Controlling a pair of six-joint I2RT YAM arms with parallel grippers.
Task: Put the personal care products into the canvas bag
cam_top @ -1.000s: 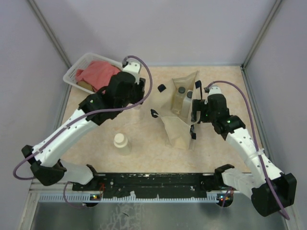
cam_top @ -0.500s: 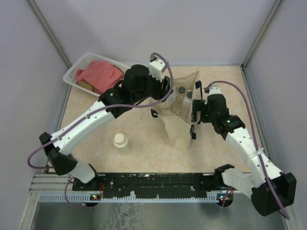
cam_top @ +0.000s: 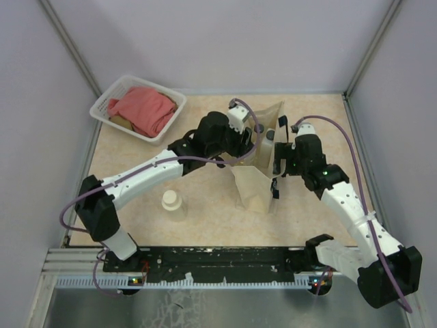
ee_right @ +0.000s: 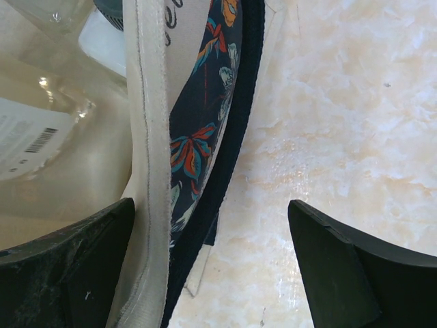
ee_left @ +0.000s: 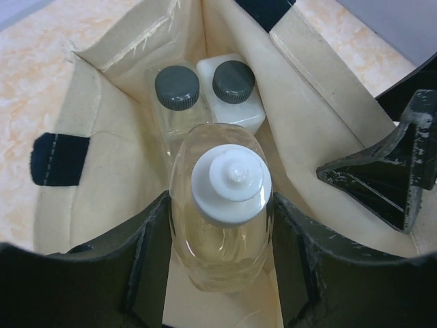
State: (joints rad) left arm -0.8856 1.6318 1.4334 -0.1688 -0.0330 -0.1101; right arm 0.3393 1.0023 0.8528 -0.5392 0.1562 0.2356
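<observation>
My left gripper hangs in the mouth of the beige canvas bag, shut on the amber bottle with a white top; both jaws press its sides. Below it in the bag stand the clear bottle with a dark cap and the white bottle with a black cap. My right gripper is open and straddles the bag's right rim, one finger inside and one outside over the table. The squat cream bottle stands on the table, left of the bag.
A white lattice basket with a red cloth sits at the back left corner. The bag's black strap runs along its outer side. Grey walls close the table on three sides.
My left arm has swung right from beside the basket to over the bag's mouth. The right arm and the cream bottle have not moved.
</observation>
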